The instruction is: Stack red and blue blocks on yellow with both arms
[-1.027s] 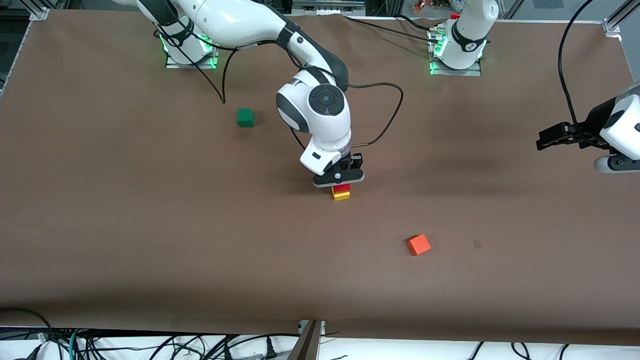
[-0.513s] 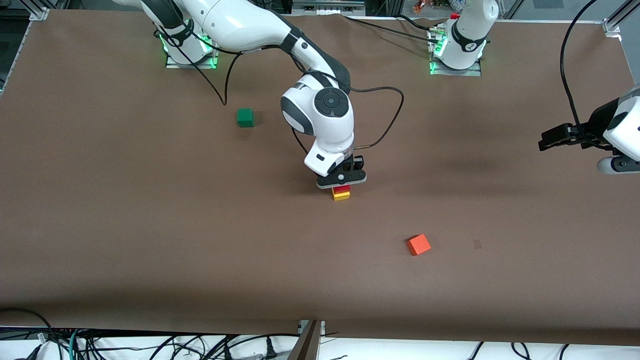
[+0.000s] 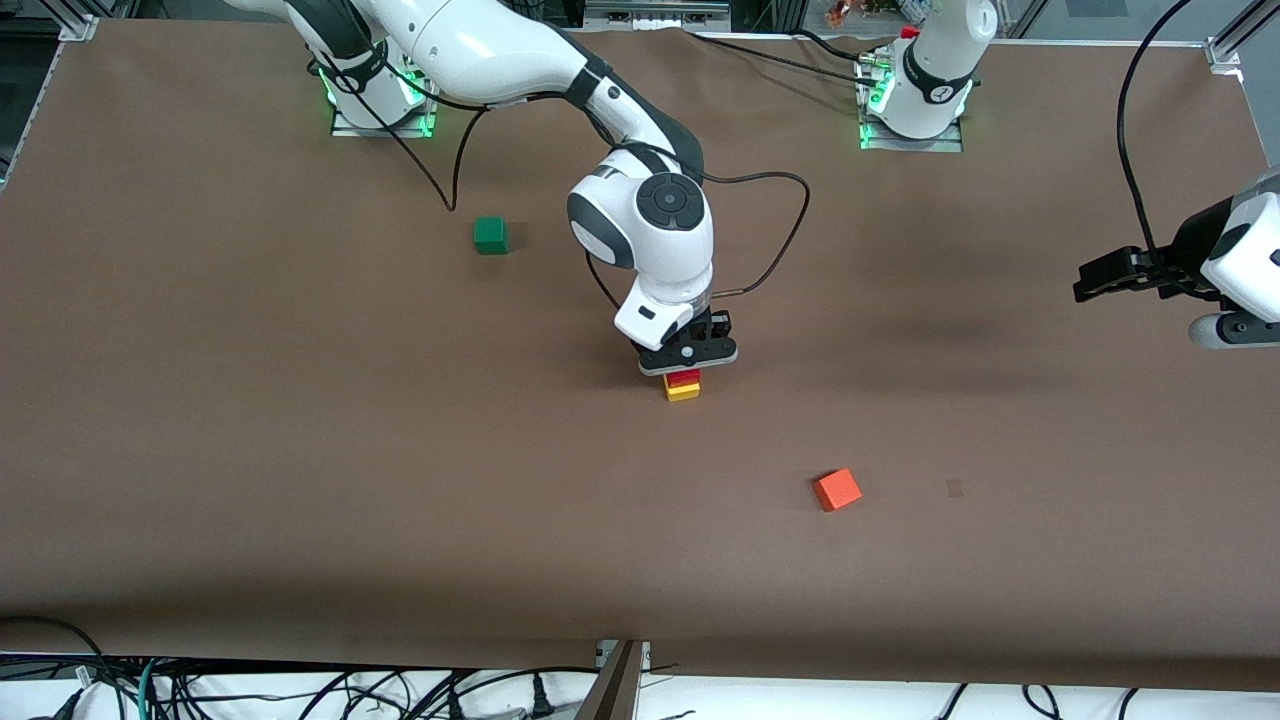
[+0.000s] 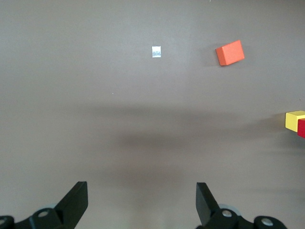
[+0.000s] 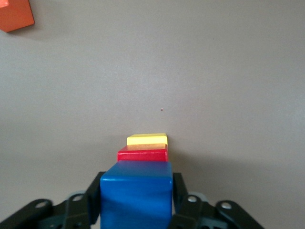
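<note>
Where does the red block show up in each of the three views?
Front view: red block on the yellow block, under the right gripper.
Left wrist view: red sliver at the frame edge.
Right wrist view, above the held blue block.
Shared landmark: orange cube.

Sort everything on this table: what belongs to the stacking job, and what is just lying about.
Job: yellow cube; red cube on it; blue cube, held in the right end effector over the stack; left end effector, open, waiting.

Lying about: green cube; orange cube.
</note>
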`<move>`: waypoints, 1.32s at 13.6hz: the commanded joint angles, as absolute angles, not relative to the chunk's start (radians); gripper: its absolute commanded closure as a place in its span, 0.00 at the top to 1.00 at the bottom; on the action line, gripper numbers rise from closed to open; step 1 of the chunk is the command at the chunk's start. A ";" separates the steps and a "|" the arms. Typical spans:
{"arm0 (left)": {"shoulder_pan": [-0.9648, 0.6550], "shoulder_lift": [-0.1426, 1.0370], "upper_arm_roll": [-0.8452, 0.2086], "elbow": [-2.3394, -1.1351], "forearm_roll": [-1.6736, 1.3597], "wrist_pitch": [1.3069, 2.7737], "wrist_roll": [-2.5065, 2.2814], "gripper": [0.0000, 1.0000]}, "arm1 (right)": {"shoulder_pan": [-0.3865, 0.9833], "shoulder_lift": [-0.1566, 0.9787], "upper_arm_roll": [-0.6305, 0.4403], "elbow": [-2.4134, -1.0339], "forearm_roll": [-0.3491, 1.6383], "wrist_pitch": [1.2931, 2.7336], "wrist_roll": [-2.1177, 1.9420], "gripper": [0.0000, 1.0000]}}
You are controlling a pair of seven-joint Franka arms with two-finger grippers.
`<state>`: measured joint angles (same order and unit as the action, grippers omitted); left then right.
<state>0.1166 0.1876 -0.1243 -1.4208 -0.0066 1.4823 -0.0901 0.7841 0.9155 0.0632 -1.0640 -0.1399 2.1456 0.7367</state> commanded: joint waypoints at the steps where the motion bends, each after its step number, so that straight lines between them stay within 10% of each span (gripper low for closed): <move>1: 0.117 0.198 -0.123 -1.399 -0.020 1.485 -0.071 1.00 | 0.793 0.931 0.052 -1.026 -0.158 2.138 0.759 1.00; 12: 0.109 0.204 -0.132 -1.390 0.015 1.485 -0.072 1.00 | 0.620 0.606 0.045 -1.037 0.015 1.748 0.713 1.00; 18: 0.112 0.210 -0.129 -1.388 0.012 1.485 -0.071 1.00 | 0.485 0.205 -0.047 -1.441 0.133 1.631 0.450 1.00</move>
<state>0.1156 0.1964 -0.1301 -1.4153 -0.0025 1.4893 -0.0900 0.4879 0.4156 -0.0150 -1.1624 0.1118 1.6033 0.5320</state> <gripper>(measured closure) 0.000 0.000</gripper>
